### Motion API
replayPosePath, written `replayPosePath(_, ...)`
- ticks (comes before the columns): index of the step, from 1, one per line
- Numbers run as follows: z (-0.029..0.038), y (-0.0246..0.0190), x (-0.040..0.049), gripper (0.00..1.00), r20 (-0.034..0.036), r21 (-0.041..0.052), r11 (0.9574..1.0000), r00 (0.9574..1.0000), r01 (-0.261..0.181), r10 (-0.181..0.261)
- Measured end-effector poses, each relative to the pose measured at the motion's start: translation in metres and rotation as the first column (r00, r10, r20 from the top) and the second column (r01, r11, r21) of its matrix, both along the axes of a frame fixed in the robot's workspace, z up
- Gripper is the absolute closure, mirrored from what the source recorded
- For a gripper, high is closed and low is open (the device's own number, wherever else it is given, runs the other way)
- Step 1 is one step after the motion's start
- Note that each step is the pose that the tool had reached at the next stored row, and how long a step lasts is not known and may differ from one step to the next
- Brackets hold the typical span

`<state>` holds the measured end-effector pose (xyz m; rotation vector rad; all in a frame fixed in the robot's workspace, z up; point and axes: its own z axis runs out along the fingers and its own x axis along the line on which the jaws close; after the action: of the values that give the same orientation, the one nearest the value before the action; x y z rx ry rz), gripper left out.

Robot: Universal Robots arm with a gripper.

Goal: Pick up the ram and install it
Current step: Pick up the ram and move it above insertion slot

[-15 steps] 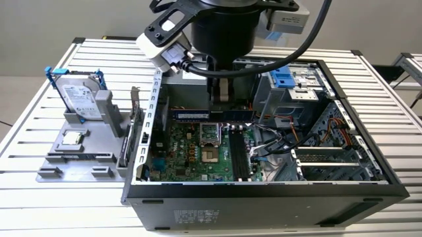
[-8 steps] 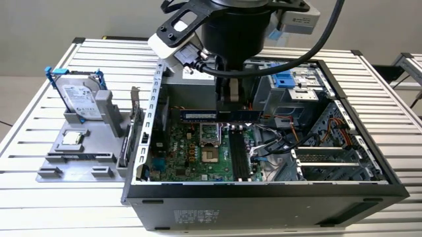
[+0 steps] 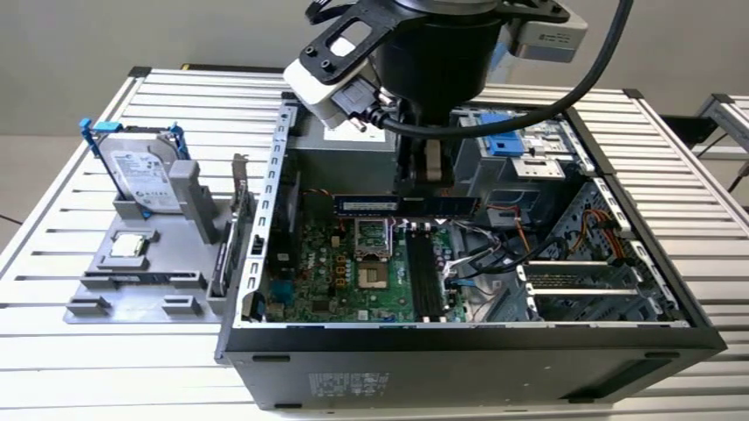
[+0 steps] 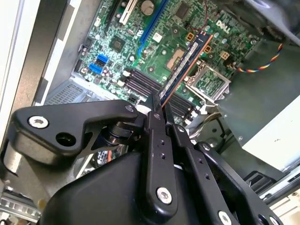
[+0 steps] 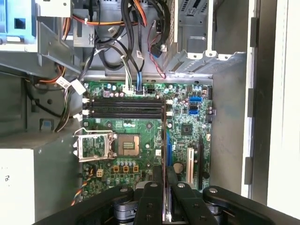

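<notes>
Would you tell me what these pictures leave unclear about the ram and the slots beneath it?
- The ram: its gripped end is hidden inside the gripper in the second wrist view.
- Its chips: it is seen edge-on in the first wrist view.
- The black slots: latch positions are too small to tell in the first wrist view.
- Gap between ram and slots: cannot be judged from the exterior view's angle.

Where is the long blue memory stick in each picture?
Exterior view: the ram hangs level below the jaws, above the motherboard.
Second wrist view: the ram slants out from the jaws.
First wrist view: the ram, edge-on, is a thin line between the jaws.
Shared landmark: the square processor socket.
</notes>
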<state>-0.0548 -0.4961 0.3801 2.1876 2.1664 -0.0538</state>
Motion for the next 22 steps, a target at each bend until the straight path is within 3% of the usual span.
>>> replayPosePath(22, -0.0001, 0.0000, 0.0309, 1.00, 0.0000, 0.0000, 0.9993, 0.9993, 0.036, -0.036)
